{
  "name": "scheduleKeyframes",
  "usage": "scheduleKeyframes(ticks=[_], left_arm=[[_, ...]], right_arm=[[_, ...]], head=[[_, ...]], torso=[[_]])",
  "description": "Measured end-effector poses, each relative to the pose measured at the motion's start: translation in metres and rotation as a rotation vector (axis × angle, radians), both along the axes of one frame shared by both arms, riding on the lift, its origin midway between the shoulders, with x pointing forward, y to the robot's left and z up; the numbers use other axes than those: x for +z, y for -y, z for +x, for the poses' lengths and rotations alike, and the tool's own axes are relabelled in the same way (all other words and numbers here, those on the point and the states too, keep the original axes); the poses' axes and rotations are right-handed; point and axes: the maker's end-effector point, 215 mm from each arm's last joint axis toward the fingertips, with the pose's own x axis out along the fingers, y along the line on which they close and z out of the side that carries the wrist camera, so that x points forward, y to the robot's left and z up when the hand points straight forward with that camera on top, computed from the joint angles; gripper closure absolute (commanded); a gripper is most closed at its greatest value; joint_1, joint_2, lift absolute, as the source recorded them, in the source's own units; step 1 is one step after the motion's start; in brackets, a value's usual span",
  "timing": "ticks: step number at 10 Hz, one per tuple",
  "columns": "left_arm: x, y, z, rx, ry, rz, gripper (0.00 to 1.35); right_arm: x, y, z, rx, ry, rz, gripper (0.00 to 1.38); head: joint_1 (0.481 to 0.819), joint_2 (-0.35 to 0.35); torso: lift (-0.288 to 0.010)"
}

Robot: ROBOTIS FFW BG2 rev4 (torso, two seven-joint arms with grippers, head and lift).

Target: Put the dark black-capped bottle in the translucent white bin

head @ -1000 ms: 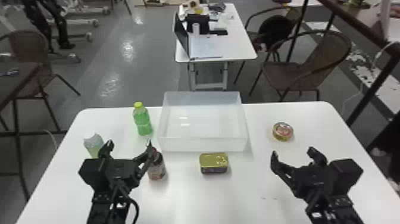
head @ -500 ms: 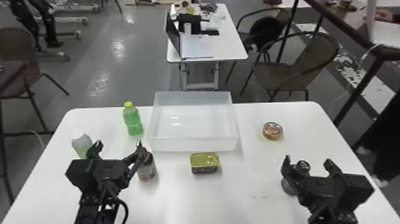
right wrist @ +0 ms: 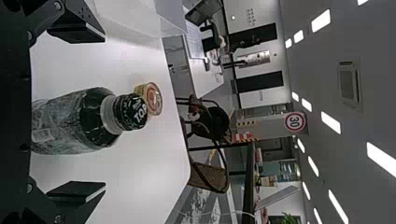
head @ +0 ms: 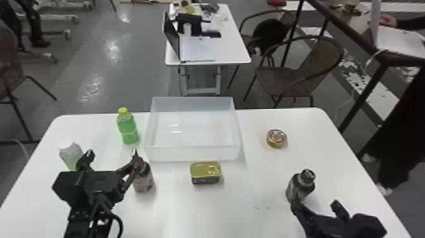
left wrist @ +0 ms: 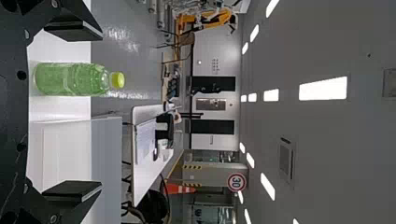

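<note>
The dark black-capped bottle stands upright on the right part of the table. My right gripper is just on the near side of it, fingers spread. In the right wrist view the bottle lies between the two parted fingers of my right gripper, touching neither. The translucent white bin sits at the table's back middle and holds nothing. My left gripper is open over the left side, close to a brown bottle; in the left wrist view, the left gripper has its fingers wide apart.
On the white table stand a green bottle, a pale-capped bottle, a brown bottle by the left gripper, a rectangular tin before the bin and a round tin between bin and right edge.
The right gripper has moved right and back toward the near edge, and the black-capped bottle, earlier hidden behind it, now shows. The head view has shifted slightly. The left arm looks still.
</note>
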Motion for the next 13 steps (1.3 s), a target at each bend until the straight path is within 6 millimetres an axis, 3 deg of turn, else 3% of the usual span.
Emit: scheduleKeyframes(ticks=[5, 7, 13], left_arm=[[0.0, 0.0, -0.001, -0.003, 0.004, -0.004, 0.19], [0.004, 0.001, -0.002, -0.005, 0.019, -0.004, 0.2], [0.002, 0.0, -0.006, -0.001, 0.021, -0.011, 0.2]], right_arm=[[-0.045, 0.008, 0.008, 0.025, -0.052, -0.021, 0.17], [-0.061, 0.008, 0.026, 0.072, -0.062, -0.02, 0.17], [-0.069, 0.01, 0.064, 0.103, -0.073, -0.05, 0.17]], head=[[0.695, -0.061], [0.695, -0.058], [0.695, -0.059]], torso=[[-0.017], [-0.017], [-0.017]])
